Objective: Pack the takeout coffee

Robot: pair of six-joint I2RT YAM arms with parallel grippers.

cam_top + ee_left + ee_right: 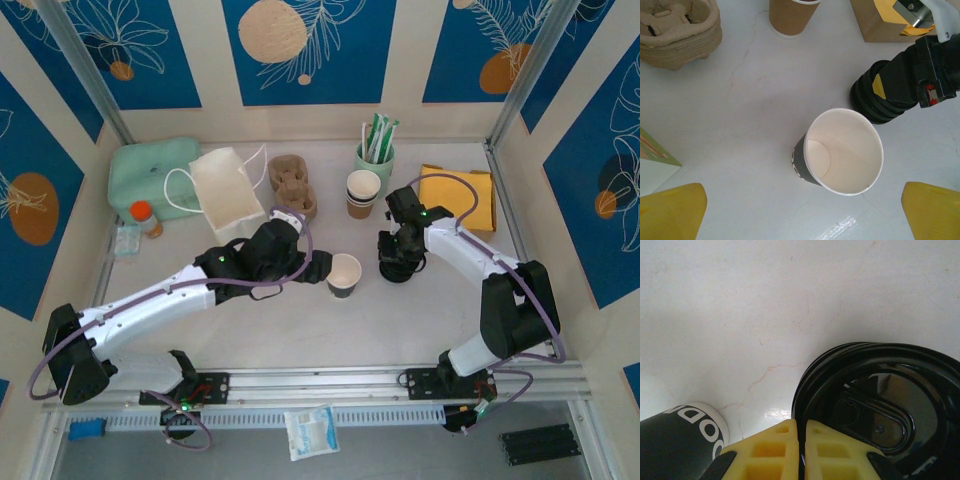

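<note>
While the left gripper (802,212) hangs with its yellow fingers (672,212) spread as wide as they go, gripping nothing, the paper cup (845,150) stands upright and lidless on the white table (300,330) just ahead of them, touched by neither. Just beside the cup, toward the right arm's side, sits a stack of black lids (880,100). The right gripper (800,427) is down on that stack, its fingers pressed nearly together on the rim of the top lid (880,410) (a thin dark sliver shows between them). Further back stand a nested stack of cups (363,192) and a cardboard carrier (292,185).
</note>
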